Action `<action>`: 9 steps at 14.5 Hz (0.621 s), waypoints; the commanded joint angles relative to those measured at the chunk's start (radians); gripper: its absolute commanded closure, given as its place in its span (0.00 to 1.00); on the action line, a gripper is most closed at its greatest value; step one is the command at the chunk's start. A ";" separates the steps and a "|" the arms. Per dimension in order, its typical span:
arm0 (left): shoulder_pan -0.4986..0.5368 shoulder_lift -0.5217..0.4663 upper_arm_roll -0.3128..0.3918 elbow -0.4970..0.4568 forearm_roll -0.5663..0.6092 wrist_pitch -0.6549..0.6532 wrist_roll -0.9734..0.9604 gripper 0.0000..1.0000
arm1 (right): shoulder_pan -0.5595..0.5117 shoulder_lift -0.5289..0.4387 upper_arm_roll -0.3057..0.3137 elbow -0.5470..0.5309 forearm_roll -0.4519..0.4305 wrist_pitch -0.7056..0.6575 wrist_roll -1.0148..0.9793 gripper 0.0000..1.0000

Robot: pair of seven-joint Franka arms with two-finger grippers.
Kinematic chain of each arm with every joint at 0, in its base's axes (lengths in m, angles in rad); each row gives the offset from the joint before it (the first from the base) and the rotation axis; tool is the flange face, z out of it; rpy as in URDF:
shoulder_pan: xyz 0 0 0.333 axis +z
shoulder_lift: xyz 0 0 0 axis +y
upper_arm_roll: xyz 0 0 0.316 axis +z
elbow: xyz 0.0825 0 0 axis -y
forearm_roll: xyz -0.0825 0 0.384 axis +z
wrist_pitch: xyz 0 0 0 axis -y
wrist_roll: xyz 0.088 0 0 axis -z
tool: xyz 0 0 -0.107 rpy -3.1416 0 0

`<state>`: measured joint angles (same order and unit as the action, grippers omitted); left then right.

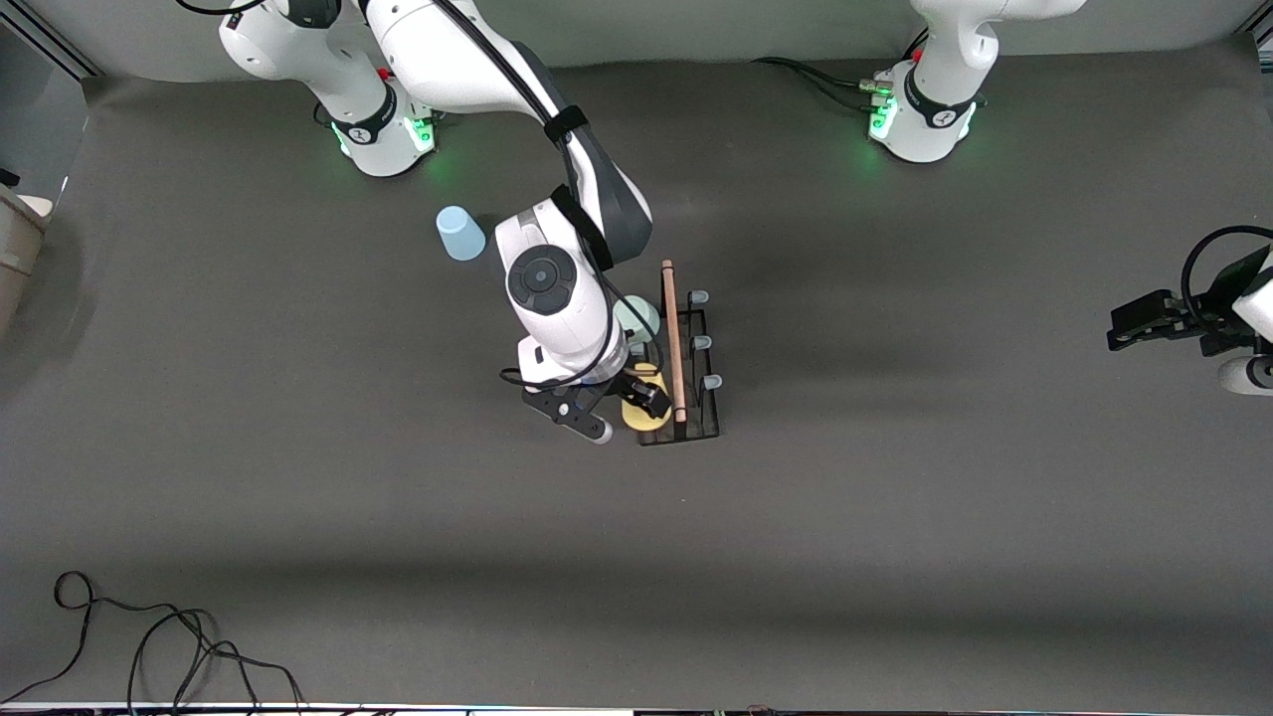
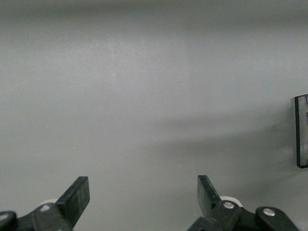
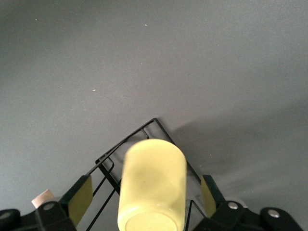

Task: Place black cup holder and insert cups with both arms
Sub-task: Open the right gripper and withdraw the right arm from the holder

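Now the yellow cup (image 3: pixel 151 187) sits upside down on a peg at the end of the black cup holder (image 1: pixel 686 368) nearest the camera, mid-desk (image 1: pixel 298 497). Right claw (image 1: pixel 609 410) is spread, fingers either side of the cup, apart from it. Best move, I'd say: lift straight up, no sideways drag. Grey-green cup (image 1: pixel 636 318) is racked too; blue cup (image 1: pixel 460 233) waits near the right arm's base. Left claw (image 2: pixel 143 198) idles, spread, at its own end.
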<state>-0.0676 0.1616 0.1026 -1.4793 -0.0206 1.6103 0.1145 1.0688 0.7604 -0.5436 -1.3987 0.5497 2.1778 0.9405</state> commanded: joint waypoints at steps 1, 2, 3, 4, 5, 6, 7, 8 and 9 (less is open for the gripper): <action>-0.001 0.003 0.002 0.008 -0.002 0.003 -0.009 0.00 | -0.004 -0.004 -0.022 0.026 -0.014 -0.021 0.003 0.00; -0.004 0.003 0.003 0.008 -0.002 0.005 -0.013 0.00 | -0.012 -0.025 -0.024 0.029 -0.055 -0.068 -0.009 0.00; -0.006 0.003 0.003 0.008 -0.001 0.008 -0.013 0.00 | -0.024 -0.056 -0.025 0.032 -0.091 -0.132 -0.043 0.00; -0.005 0.004 0.002 0.008 -0.002 0.008 -0.013 0.00 | -0.045 -0.097 -0.027 0.038 -0.111 -0.194 -0.089 0.00; -0.004 0.004 0.002 0.008 -0.002 0.008 -0.013 0.00 | -0.070 -0.145 -0.027 0.033 -0.125 -0.257 -0.141 0.00; -0.003 0.004 0.003 0.008 -0.002 0.007 -0.013 0.00 | -0.099 -0.192 -0.033 0.033 -0.137 -0.336 -0.199 0.00; -0.003 0.003 0.002 0.007 -0.002 0.007 -0.013 0.00 | -0.121 -0.237 -0.047 0.035 -0.145 -0.417 -0.253 0.00; -0.004 0.003 0.002 0.007 -0.002 0.007 -0.013 0.00 | -0.125 -0.278 -0.077 0.035 -0.169 -0.491 -0.308 0.00; -0.003 0.003 0.002 0.007 -0.001 0.005 -0.013 0.00 | -0.124 -0.317 -0.111 0.033 -0.203 -0.556 -0.369 0.00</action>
<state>-0.0677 0.1622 0.1022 -1.4801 -0.0206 1.6165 0.1145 0.9507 0.5452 -0.6216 -1.3367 0.3970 1.7296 0.6782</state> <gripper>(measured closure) 0.000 0.000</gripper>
